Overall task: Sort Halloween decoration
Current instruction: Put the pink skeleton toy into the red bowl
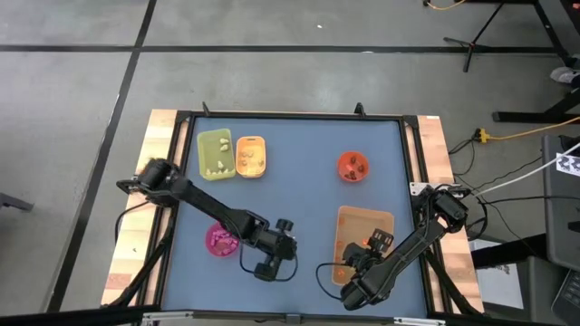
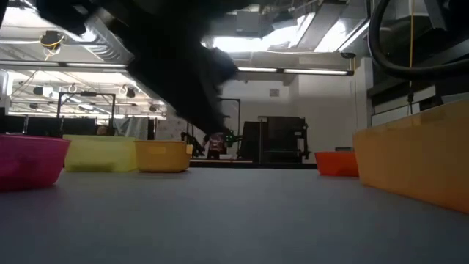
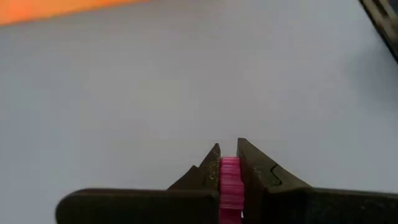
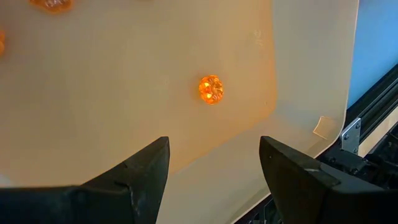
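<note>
Fingers of the left gripper are closed on a small magenta-pink trinket, held above the blue table beside the pink bowl. The right gripper is held partly open over the tan tray, where an orange trinket is lying

A tiny pink trinket sits upright, pinched between the two fingers of the left claw, above the bare tabletop near its front edge. A small round orange trinket lies alone on the floor of the tan tray by the right edge. More orange bits lie farther off in that tray. Small pale trinkets lie in the green tray near the back left corner.
</note>
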Robot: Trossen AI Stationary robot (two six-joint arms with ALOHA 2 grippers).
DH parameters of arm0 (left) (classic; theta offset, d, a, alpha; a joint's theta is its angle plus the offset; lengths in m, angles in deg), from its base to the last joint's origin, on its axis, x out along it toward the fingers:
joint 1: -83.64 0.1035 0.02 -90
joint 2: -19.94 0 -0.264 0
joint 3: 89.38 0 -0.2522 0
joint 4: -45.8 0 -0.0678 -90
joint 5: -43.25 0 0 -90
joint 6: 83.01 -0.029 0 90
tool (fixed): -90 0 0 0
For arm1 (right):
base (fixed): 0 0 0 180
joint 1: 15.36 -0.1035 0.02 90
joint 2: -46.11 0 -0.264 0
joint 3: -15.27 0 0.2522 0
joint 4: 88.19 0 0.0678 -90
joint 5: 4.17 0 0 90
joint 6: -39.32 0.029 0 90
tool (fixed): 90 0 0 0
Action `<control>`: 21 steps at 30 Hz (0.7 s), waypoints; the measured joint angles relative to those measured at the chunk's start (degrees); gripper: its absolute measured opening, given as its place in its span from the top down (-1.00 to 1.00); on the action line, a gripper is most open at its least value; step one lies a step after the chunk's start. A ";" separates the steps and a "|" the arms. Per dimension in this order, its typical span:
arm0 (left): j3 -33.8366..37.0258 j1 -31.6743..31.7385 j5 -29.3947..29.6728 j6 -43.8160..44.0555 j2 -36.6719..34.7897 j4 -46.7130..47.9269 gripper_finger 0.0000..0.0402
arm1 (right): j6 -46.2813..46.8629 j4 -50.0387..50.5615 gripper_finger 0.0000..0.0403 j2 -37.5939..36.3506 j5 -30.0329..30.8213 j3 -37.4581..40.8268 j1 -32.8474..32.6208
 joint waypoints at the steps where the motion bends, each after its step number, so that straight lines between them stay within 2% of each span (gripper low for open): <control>1: -0.03 -0.18 0.09 -0.03 -1.47 2.79 0.94 | 0.00 -0.01 -0.23 0.00 0.00 0.00 0.01; 7: -0.11 -1.94 0.40 0.61 -9.28 20.01 0.94 | 0.00 -0.01 -0.23 0.00 -0.11 0.00 0.01; 11: -0.14 -4.34 4.04 4.48 -12.94 31.11 0.94 | 0.00 -0.09 -0.23 0.00 -0.13 -0.01 0.01; 18: -0.08 -9.45 10.65 13.65 -14.33 49.34 0.94 | 0.00 -0.27 -0.23 0.00 -0.15 -0.22 0.01; 21: 1.25 -11.08 11.27 16.75 -14.40 51.95 0.94 | 0.00 -0.98 -0.23 0.00 -0.15 -0.22 0.01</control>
